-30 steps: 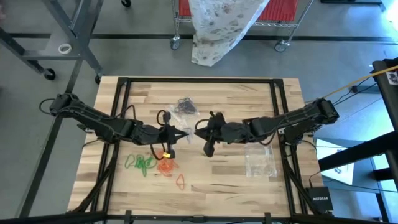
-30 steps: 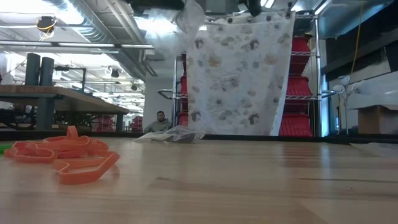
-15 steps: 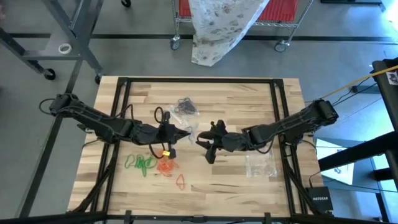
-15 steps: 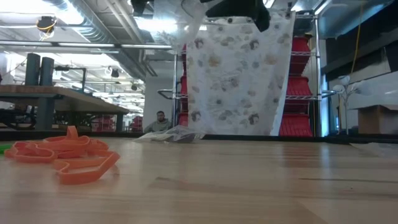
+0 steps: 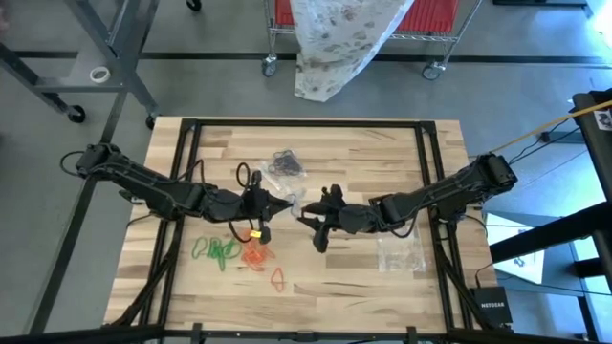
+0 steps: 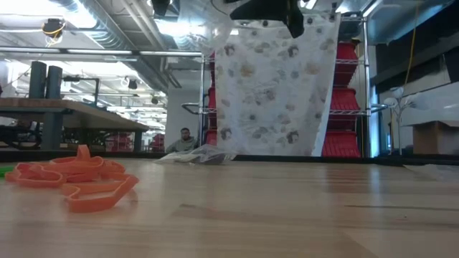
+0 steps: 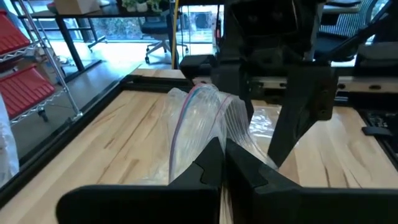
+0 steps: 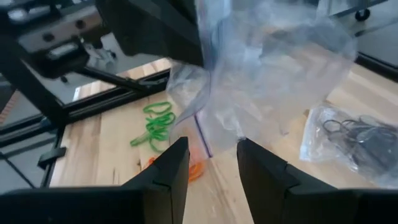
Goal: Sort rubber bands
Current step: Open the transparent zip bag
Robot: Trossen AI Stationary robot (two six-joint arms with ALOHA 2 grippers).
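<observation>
A clear plastic zip bag [image 7: 198, 121] hangs above the table's middle, and my left gripper [image 5: 284, 204] is shut on it. My right gripper [image 5: 308, 217] faces it from the right, open, with its fingers on either side of the bag's lower edge [image 8: 214, 138]. Green rubber bands [image 5: 218, 250] and orange-red ones [image 5: 256, 256] lie loose on the wood near the front left, with one orange-red loop [image 5: 277, 278] lying apart. Black bands [image 8: 359, 140] lie inside a second clear bag [image 5: 285, 164] on the far side of the table. My left gripper pinches the clear bag's crumpled film [image 7: 217, 142] between its two shut fingers, which come nearly level from the table's left. The bag stands up beyond the fingertips, clear of the table, its zip strip [image 7: 186, 112] curved. Whether my right gripper touches the bag I cannot tell.
A third clear bag [image 5: 400, 250] lies flat at the right, under the right arm. A black frame [image 5: 306, 124] runs round the tabletop. A patterned sheet [image 6: 276, 86] hangs over a cart with red bins beyond the far edge. Bare wood lies along the near right.
My right gripper has sunk and come a little toward the table's near edge, below the bag, and its fingers have opened. My left gripper has stayed in place, rolled slightly, and kept its hold on the bag.
</observation>
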